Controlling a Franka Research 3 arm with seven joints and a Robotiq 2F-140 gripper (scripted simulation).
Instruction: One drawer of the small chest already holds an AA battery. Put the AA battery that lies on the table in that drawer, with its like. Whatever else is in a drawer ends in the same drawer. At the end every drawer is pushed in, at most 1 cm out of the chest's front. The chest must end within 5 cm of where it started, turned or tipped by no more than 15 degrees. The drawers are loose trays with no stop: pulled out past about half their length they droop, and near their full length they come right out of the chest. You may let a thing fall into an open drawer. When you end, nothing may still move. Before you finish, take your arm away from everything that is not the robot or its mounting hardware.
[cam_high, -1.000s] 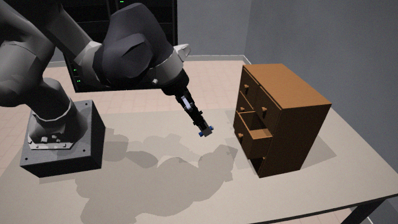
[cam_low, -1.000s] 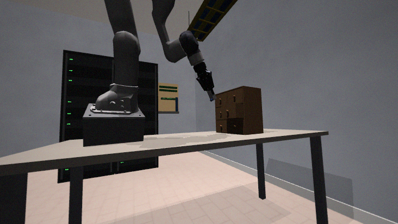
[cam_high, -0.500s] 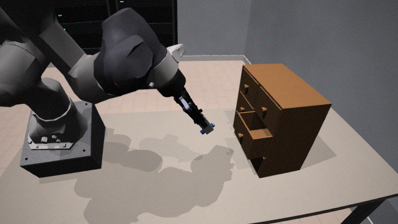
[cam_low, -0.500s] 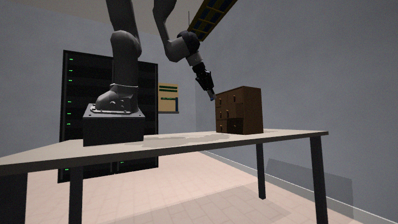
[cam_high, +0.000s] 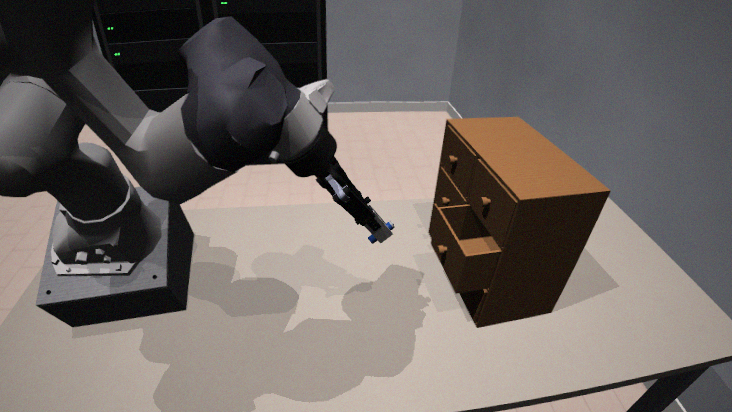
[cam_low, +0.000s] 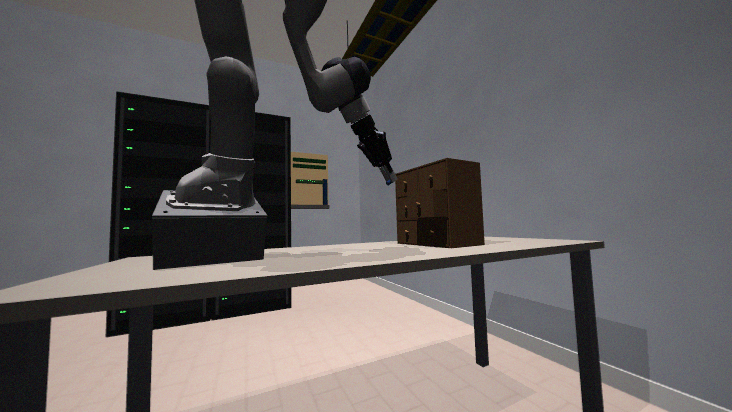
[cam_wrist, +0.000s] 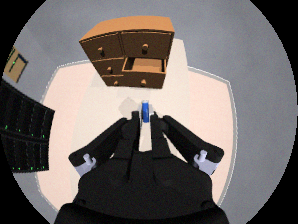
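A: State of the end effector (cam_high: 381, 233) (cam_low: 390, 176) (cam_wrist: 145, 116)?

B: Clenched on the AA battery (cam_high: 372, 239) (cam_low: 388, 182) (cam_wrist: 145, 112), which is aloft above the counter (cam_high: 589, 348) (cam_low: 537, 248) (cam_wrist: 90, 120), in front of the chest (cam_high: 537, 255) (cam_low: 465, 204) (cam_wrist: 150, 24) and apart from it.

A: Step in hand?

B: Judged to be the carry. The pulled-out drawer (cam_high: 450, 255) (cam_low: 426, 204) (cam_wrist: 145, 79) is in the chest's middle row; its like has not been made out inside, so the match is presumed. Next move: bring the battery over the tray's opening, low and clear of the chest's face, then release. Risk: a knock on the rim could make the loose tray droop or shift the chest. Pushing in would follow.

A: Orientation of the battery?

B: Long axis crosswise to the fingers, both blue ends projecting past them. One end points roughly toward the chest's front, the other away from it. Exact tilt uncertain. The chestward end shows a pale tip; which terminal that is, the observer cannot tell.
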